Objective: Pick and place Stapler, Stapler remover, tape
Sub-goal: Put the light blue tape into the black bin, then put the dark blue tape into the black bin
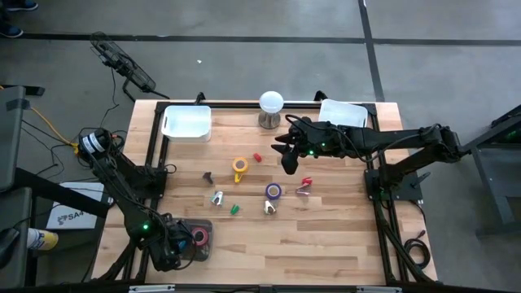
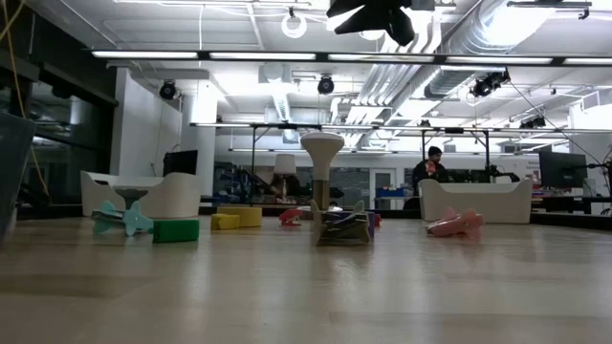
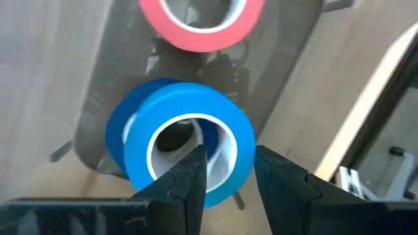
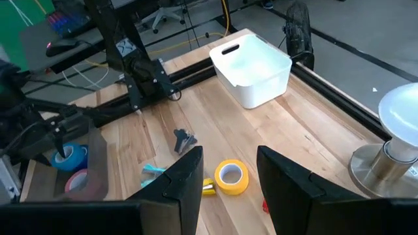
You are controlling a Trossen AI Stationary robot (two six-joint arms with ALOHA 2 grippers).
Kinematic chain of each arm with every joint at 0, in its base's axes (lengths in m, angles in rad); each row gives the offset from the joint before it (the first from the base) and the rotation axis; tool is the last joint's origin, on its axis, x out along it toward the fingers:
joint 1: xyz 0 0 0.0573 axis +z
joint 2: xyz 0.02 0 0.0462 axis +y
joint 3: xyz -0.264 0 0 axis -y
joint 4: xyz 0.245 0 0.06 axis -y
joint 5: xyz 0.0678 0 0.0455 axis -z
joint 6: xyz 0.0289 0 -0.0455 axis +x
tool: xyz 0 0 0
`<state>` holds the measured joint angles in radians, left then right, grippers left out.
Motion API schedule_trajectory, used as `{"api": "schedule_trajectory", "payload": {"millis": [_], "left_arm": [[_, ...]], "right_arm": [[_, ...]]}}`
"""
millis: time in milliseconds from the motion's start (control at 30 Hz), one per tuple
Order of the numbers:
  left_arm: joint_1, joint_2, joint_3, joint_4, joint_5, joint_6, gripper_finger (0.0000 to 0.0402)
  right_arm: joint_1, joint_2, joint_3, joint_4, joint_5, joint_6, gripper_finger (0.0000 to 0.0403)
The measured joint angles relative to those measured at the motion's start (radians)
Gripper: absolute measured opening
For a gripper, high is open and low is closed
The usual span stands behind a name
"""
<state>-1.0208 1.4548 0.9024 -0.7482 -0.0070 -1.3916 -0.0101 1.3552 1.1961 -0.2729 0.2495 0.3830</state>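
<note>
A blue tape roll (image 3: 183, 104) sits at a grey tray (image 1: 189, 224) near the table's front left, beside a pink roll (image 3: 202, 23). My left gripper (image 3: 230, 171) points down, opening at the blue roll. My right gripper (image 1: 289, 159) hangs open, high over the table's middle, with nothing between its fingers. Below it lie a yellow roll (image 4: 231, 177) and a purple roll (image 1: 273, 191). Around these are claw-shaped stapler removers in teal (image 2: 122, 218) and pink (image 2: 454, 223), and a small green stapler (image 2: 175, 229). My left gripper has one finger (image 3: 189, 179) inside the blue roll's open centre and the other (image 3: 281, 186) outside, with the ring's wall (image 3: 235, 176) between them. The fingers come from above, pointing down. The roll lies open centre up, low over the grey tray; whether it rests there I cannot tell.
Two white bins stand at the far edge, one left (image 1: 186, 122) and one right (image 1: 342, 114). A white mushroom-shaped stand (image 1: 271, 108) is between them. Bare wood lies along the near edge right of the tray. A person sits in the room beyond the table.
</note>
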Motion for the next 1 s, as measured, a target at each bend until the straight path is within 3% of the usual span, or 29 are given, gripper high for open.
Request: {"api": "schedule_trajectory", "payload": {"millis": [333, 500, 733, 1000], "left_arm": [[0.014, -0.032, 0.0, -0.009, 0.087, -0.006, 0.0235], [0.045, -0.12, 0.0, -0.024, 0.115, -0.067, 0.0249], [0.062, -0.253, 0.0, -0.052, -0.145, -0.08, 0.025], [0.062, -0.344, 0.0, -0.076, -0.375, -0.08, 0.025]], "right_arm": [[0.0, 0.0, 0.0, -0.026, -0.021, -0.005, 0.0136], [0.0, 0.0, 0.0, -0.035, -0.072, -0.068, 0.0136], [0.0, 0.014, 0.0, -0.099, -0.114, -0.233, 0.0136], [0.0, 0.062, 0.0, -0.112, -0.133, -0.283, 0.0136]]}}
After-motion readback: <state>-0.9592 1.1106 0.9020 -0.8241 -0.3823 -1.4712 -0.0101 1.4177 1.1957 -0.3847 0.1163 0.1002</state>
